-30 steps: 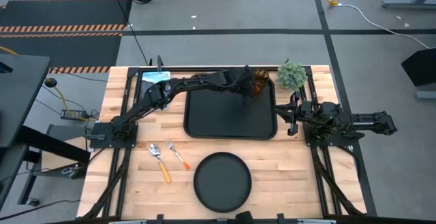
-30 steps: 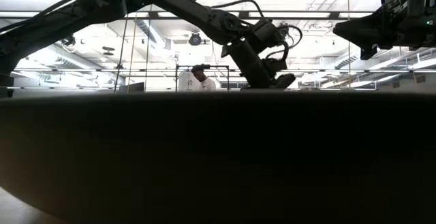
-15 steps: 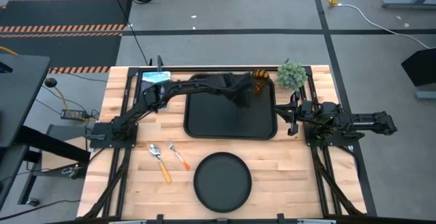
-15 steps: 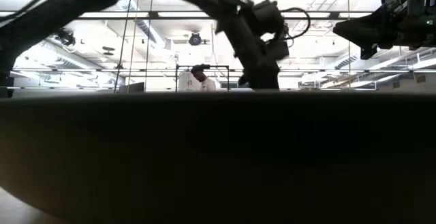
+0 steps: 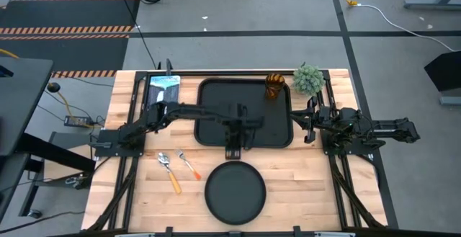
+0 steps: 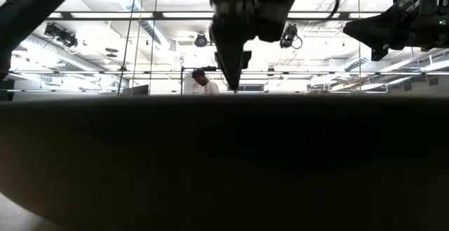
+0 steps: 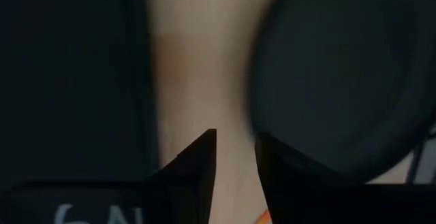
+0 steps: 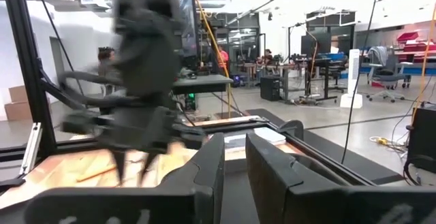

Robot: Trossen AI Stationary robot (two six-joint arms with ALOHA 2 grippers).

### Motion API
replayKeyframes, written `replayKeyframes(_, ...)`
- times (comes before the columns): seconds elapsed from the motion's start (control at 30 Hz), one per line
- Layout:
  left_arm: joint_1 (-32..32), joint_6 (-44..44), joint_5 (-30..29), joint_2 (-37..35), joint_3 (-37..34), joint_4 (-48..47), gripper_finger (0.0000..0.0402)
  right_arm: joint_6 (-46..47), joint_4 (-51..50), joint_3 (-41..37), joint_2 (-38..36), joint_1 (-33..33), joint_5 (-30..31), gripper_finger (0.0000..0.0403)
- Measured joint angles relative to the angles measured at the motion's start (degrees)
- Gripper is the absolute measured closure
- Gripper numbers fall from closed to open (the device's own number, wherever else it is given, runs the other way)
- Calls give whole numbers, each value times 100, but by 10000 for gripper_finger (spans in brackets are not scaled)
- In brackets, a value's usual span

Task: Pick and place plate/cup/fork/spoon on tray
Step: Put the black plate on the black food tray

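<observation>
The amber cup (image 5: pixel 274 86) stands upright in the far right corner of the black tray (image 5: pixel 216 132). The round black plate (image 5: pixel 235 192) lies on the table near the front edge. The fork (image 5: pixel 189 165) and the spoon (image 5: pixel 169 171) lie to its left. My left gripper (image 5: pixel 233 153) hangs over the strip of table between tray and plate, pointing down, narrowly open and empty. In its wrist view (image 7: pixel 236 156) the tray (image 7: pixel 68 67) is on one side and the plate (image 7: pixel 340 67) on the other. My right gripper (image 5: pixel 305 125) waits at the tray's right edge, slightly open.
A fuzzy green plant ball (image 5: pixel 308 80) sits just right of the cup, off the tray. A blue-white packet (image 5: pixel 164 82) lies at the far left. A person (image 6: pixel 203 82) stands in the room beyond the table. Bare wood lies either side of the plate.
My left gripper has drawn away from the cup at the tray's far right corner. It has swung across the tray toward the table's near edge and a little left, and turned to point down. The cup stays standing on the tray.
</observation>
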Motion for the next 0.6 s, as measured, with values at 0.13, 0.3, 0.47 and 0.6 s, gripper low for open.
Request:
replayKeyframes(0.13, -523, -112, -388, 1, 0, -194, 319, -1, 10, -1, 0, 1, -4, 334)
replayKeyframes(0.3, -1012, -449, -1266, 1, 0, -774, 362, 0, 13, 0, 0, 1, -2, 334)
replayKeyframes(0.47, -1266, -695, -1434, -499, -753, -309, 395, 0, 13, -1, 0, 1, -2, 334)
replayKeyframes(0.6, -1414, -1306, -1484, -1318, -2179, 812, 390, 0, 17, 0, 0, 1, -3, 334)
